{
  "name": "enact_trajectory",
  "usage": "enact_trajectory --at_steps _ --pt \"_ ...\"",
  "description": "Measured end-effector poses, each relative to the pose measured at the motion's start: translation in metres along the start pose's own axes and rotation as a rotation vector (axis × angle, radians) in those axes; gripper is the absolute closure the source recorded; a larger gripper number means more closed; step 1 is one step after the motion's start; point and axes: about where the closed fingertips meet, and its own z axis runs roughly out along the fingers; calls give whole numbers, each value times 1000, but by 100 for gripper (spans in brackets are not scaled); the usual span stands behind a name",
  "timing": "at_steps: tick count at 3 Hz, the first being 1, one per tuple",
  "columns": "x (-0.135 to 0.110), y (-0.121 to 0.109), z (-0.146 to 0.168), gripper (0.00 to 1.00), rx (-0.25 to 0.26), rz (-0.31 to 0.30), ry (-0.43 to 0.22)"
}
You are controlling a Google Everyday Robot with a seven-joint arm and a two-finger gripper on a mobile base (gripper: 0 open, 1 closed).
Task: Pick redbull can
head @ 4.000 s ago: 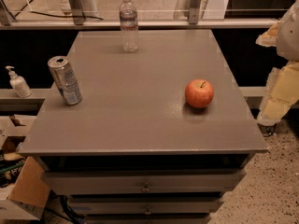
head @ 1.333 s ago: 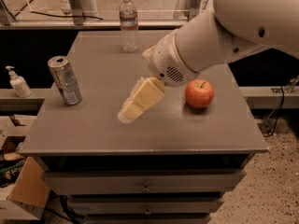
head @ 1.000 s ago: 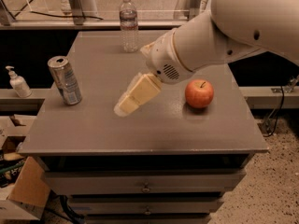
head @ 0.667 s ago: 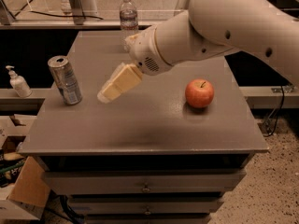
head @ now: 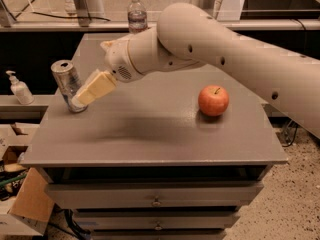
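The redbull can [head: 65, 78], slim and silver with a pull-tab top, stands upright near the left edge of the grey table [head: 150, 134]. My gripper [head: 81, 99], cream-coloured at the end of the big white arm [head: 200, 44], reaches in from the right and sits right at the can's lower right side, covering part of it. I cannot tell whether it touches the can.
A red apple [head: 213, 100] lies on the right half of the table. A clear water bottle [head: 137, 14] stands at the far edge. A soap dispenser [head: 18, 88] stands on a ledge to the left. A cardboard box [head: 25, 204] sits on the floor at lower left.
The arm came in from the right and swept left across the table; the gripper went from the table's middle to right against the can. Can, apple and bottle have not moved.
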Motion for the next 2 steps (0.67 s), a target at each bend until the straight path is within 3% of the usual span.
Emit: enact_trajectory --at_steps 2 --pt "-12 22 59 0 -104 -17 -47"
